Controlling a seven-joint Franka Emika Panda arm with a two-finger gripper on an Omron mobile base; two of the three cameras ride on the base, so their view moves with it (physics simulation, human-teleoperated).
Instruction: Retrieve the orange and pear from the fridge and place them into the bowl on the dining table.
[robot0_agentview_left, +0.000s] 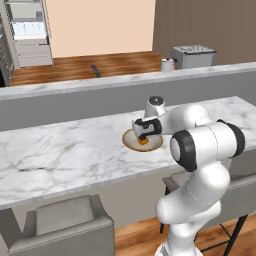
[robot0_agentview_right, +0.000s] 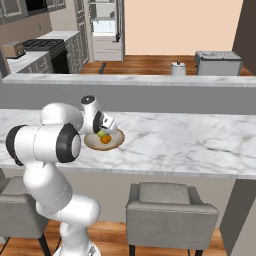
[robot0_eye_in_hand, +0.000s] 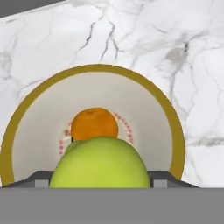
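My gripper (robot0_eye_in_hand: 100, 179) hangs just over the bowl (robot0_eye_in_hand: 170, 118) and is shut on the yellow-green pear (robot0_eye_in_hand: 100, 164), which bulges between the two fingers. Below it, the orange (robot0_eye_in_hand: 94, 124) lies in the middle of the bowl's cream inside. From the right base view the pear (robot0_agentview_right: 100, 133) sits in the gripper (robot0_agentview_right: 101, 131) right above the orange (robot0_agentview_right: 105, 139) in the bowl (robot0_agentview_right: 117, 143). The bowl (robot0_agentview_left: 156, 145) stands on the marble dining table (robot0_agentview_left: 60, 155), with the orange (robot0_agentview_left: 143, 141) under the gripper (robot0_agentview_left: 145, 132). The fridge (robot0_agentview_right: 105, 30) stands far back, its shelves showing.
A higher marble ledge (robot0_agentview_left: 100, 82) on a grey wall runs behind the table. Grey chairs (robot0_agentview_left: 65, 225) (robot0_agentview_right: 170, 212) stand at the table's near side. Beyond the ledge are a kettle (robot0_agentview_right: 177, 68), a grey unit (robot0_agentview_right: 217, 62) and a stove (robot0_agentview_right: 40, 47).
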